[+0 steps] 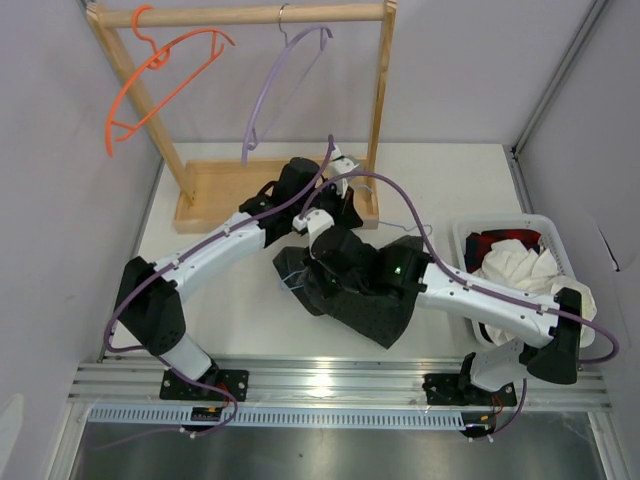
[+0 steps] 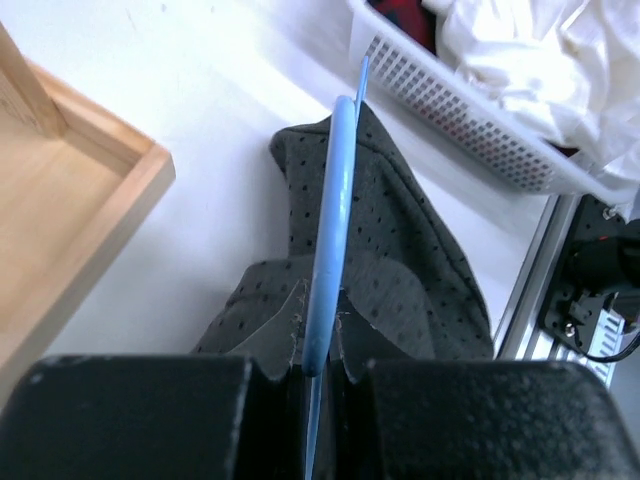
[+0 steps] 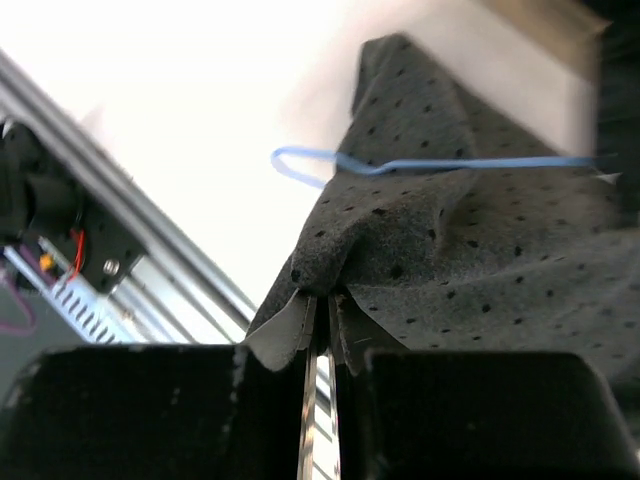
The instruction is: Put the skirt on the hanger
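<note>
From above, the skirt (image 1: 365, 300) lies crumpled in the middle of the desk (image 1: 250, 330), closer to the near edge than the far one. The left arm (image 1: 215, 250) and right arm (image 1: 480, 300) both reach in over it, and their claws crowd close together above the cloth. A wooden rack (image 1: 250, 15) stands at the far left corner. An orange hanger (image 1: 125, 95) and a purple hanger (image 1: 267, 92) dangle from its rail. A white basket (image 1: 500, 220) sits at the right edge, holding a white cloth (image 1: 515, 270) and a dark red cloth (image 1: 500, 243).

From the left wrist, the left claw (image 2: 318, 370) is clenched on the thin wire of the light-blue hanger (image 2: 335, 230). The hanger runs straight away from the fingers across the top of the dotted grey cloth. The rack's wooden base is off to the left, and the basket is at the upper right.

From the right wrist, the right claw (image 3: 320, 300) is pinched tight on a raised fold of the skirt. Grey cloth bunches just above the fingertips. The hanger's wire crosses the fabric beyond that fold, and its looped end pokes out past the cloth's edge over the bare desk.
</note>
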